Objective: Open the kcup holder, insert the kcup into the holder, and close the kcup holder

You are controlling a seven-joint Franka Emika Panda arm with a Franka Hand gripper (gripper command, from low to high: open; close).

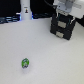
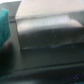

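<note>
Right in front of the wrist camera there is a pale grey flat handle (image 2: 49, 31) on a dark front; it fills most of that view and is blurry; beside it sits a teal finger pad (image 2: 6, 31), close to the handle's edge; I cannot tell if the pad touches it.

The white and grey robot gripper (image 1: 65, 16) hangs at the top of the black boxy kcup holder (image 1: 64, 28), which has two stacked fronts with pale handles; I cannot tell how wide the gripper's fingers are, or if they have hold of anything; the fronts look shut, so I think the opening step is not done yet.

Far away from the gripper, low down on the white table (image 1: 50, 57) toward the exterior view's left, lies the tiny bright green round kcup (image 1: 25, 63); it is all alone and nothing touches it.

Off to the side of the gripper, toward the exterior view's left, stands a white round post (image 1: 25, 11).

What could go wrong: the fingers might slip off the smooth handle if they only catch its edge; a hard pull might drag the whole box along the table instead of sliding the drawer out; the little round pod could roll away if bumped.
</note>
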